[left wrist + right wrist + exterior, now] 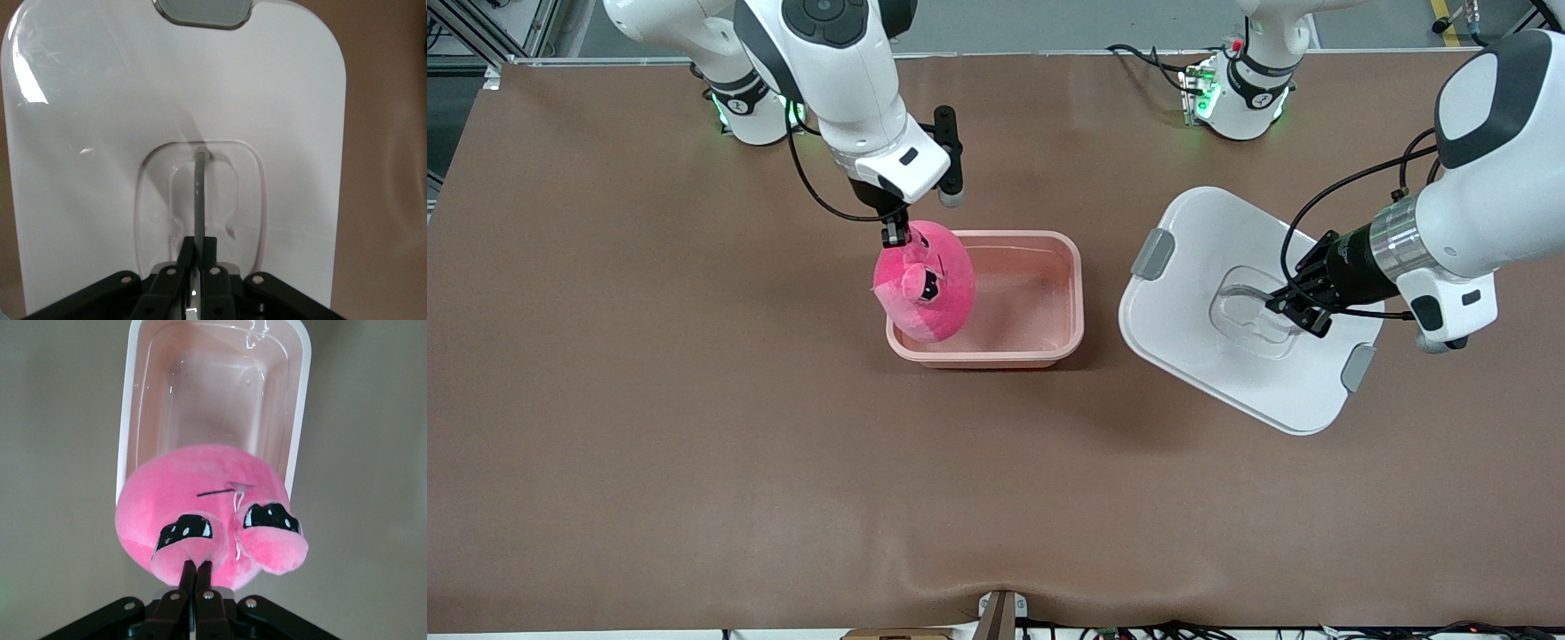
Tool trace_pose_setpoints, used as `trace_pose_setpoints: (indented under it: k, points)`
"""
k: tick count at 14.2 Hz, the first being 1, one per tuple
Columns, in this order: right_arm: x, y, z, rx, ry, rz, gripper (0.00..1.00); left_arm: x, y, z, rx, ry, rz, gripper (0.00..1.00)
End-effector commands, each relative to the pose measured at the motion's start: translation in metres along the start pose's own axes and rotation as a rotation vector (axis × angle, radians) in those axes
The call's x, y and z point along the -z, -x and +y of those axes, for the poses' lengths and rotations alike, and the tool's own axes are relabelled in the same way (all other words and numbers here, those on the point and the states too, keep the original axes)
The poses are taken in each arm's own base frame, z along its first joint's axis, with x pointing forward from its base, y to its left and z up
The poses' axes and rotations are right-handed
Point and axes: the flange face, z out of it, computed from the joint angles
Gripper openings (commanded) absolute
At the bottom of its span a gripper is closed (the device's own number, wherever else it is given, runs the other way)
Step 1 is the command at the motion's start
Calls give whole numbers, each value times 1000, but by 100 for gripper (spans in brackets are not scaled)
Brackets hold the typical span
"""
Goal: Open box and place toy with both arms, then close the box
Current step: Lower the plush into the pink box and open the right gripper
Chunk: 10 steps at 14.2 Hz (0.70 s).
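The right gripper [895, 236], jaws clamped on the round bright pink plush toy [927, 284], holds it over the open pale pink plastic tub's [1040, 293] nine-o'clock end. The left gripper [1288, 307], jaws pinched together on the clear recessed handle [1249, 309], holds the white lid [1200, 338], which lies at the tub's three o'clock.

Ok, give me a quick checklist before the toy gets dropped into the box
1. Box open, lid off: ok.
2. Right gripper shut on toy: ok.
3. Toy over the box: partly; it overhangs the rim at the right arm's end: not ok.
4. Box interior free of other things: ok.
5. Left gripper shut on the lid handle, lid beside the box: ok.
6. Lid resting on table or lifted: lifted.
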Motion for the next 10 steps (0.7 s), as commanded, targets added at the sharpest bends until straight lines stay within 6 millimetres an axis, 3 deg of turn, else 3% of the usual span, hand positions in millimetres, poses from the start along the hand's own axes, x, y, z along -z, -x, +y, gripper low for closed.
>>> trace_pose_setpoints:
  k: [1, 2, 3, 4, 10]
  points:
    - [3, -2, -5, 21, 2, 2, 0, 4, -1, -5, -15, -2, -17, 0]
    - [3, 0, -4, 18, 2, 2, 0, 1, 1, -4, -17, -9, -19, 0]
    - [3, -1, -4, 18, 2, 2, 41, -1, 1, -3, -16, -12, -20, 0]
    - [3, -3, -4, 18, 4, 7, 99, -2, 0, -3, -16, -13, -20, 0]
    - [7, -3, -3, 8, -1, 29, 100, -1, -1, -3, -22, -11, -20, 0]
